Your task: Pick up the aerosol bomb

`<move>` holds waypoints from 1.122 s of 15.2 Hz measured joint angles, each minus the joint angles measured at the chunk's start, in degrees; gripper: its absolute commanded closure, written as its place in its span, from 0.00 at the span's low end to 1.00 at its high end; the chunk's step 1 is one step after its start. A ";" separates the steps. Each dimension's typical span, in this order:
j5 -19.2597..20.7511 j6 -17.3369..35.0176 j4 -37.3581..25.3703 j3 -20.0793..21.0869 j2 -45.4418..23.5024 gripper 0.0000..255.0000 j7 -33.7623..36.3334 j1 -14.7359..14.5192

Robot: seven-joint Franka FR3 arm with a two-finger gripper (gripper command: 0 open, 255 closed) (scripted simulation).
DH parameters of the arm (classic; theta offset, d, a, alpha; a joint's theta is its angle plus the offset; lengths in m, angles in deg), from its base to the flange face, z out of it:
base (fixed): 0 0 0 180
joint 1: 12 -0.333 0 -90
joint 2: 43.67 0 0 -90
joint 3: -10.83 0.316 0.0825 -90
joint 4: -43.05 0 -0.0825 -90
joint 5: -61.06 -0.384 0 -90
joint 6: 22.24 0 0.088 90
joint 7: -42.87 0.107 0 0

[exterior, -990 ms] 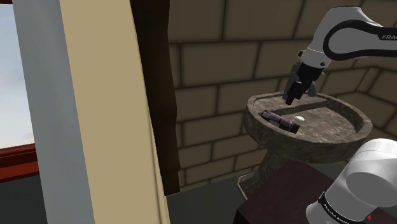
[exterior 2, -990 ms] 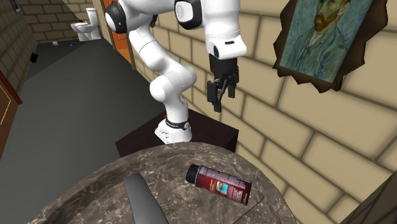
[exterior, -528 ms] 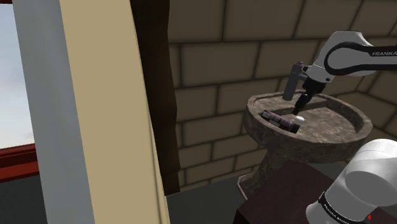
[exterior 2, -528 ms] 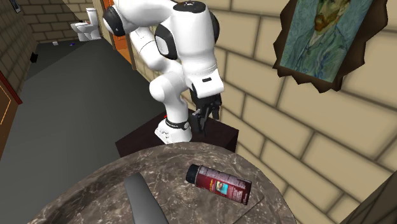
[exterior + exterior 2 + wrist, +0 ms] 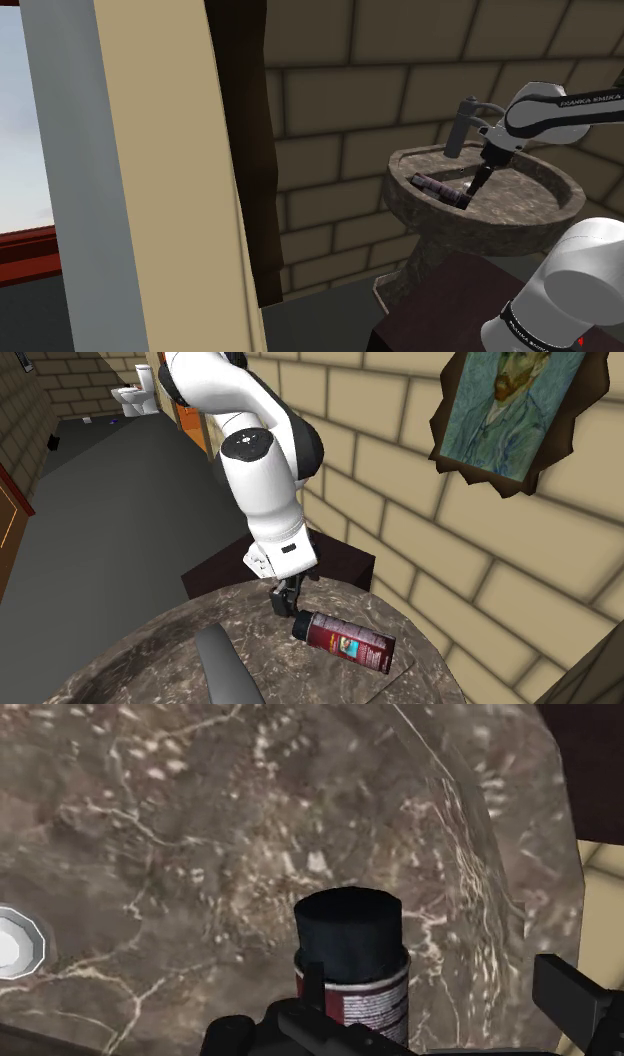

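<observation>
Currently the aerosol can (image 5: pixel 345 639) is seen lying on its side in the marbled sink basin (image 5: pixel 130 652), dark cap end nearest the arm. The gripper (image 5: pixel 284 602) is held just at that cap, fingers spread apart, nothing clasped.

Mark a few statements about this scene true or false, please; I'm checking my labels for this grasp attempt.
1. The aerosol can lies on its side in the marble basin. True.
2. The can's cap is white. False: it is black.
3. The gripper holds the can up off the basin. False: the can rests in the basin, and the gripper is open at its cap end, not clasping it.
4. A framed portrait hangs on the brick wall. True.
5. The can's body is blue. False: it is dark red.
</observation>
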 measured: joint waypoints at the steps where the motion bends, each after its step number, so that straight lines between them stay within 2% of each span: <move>1: 0.24 1.34 0.12 -2.53 -1.39 0.00 -2.41 -0.45; 4: -0.35 4.23 -0.50 -6.60 -4.95 0.00 -5.82 -2.67; 10: -0.62 9.83 1.63 -10.38 -8.48 0.00 -7.94 -4.54; 11: -0.63 10.21 1.81 -10.58 -8.68 1.00 -8.03 -4.65; 17: -0.64 10.60 1.99 -10.75 -8.79 1.00 -8.09 -4.70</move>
